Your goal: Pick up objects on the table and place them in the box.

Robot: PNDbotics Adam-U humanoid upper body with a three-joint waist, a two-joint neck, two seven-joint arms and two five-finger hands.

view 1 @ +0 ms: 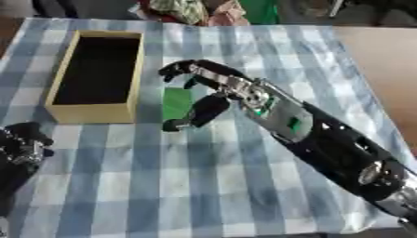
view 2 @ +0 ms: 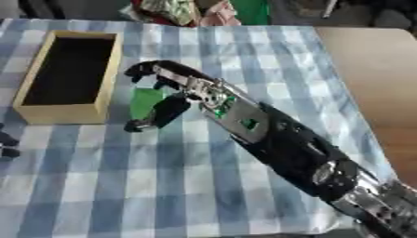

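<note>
Near left corner: left hand (view 1: 24, 142) rests idle on the bench (view 1: 204, 186), which is covered in a blue-and-white checked cloth. It looks dark and bunched, fingers not readable, so cannot tell whether spread or curled.

Right arm comes in from the near right and runs diagonally up-left across the cloth. Right hand (view 1: 199, 88) sits mid-bench, fingers arched over and thumb dropped below, a medium spread, not closed on anything that I can see.

Task thing: a flat green piece (view 1: 176, 102), lying on the cloth right under the right hand, between thumb and fingers. Only part shows; the hand covers its right side. The visible part looks longer near-to-far than left-to-right, though the full shape is hidden. Cannot tell if the fingertips touch it or hover.

The right hand is plainly the nearer one; the left hand is well apart from it.

Farther left: open yellow box (view 1: 130, 79), dark inside, nothing visible in it, long axis near-to-far. It sits just left of the green piece, a narrow strip of cloth between.

Judgement: grasp stage, piece not yet lifted. The carry would be short, leftward over the box's right wall.

Far edge: bunched patterned cloth (view 1: 183, 9) off the bench, not in play.
</note>
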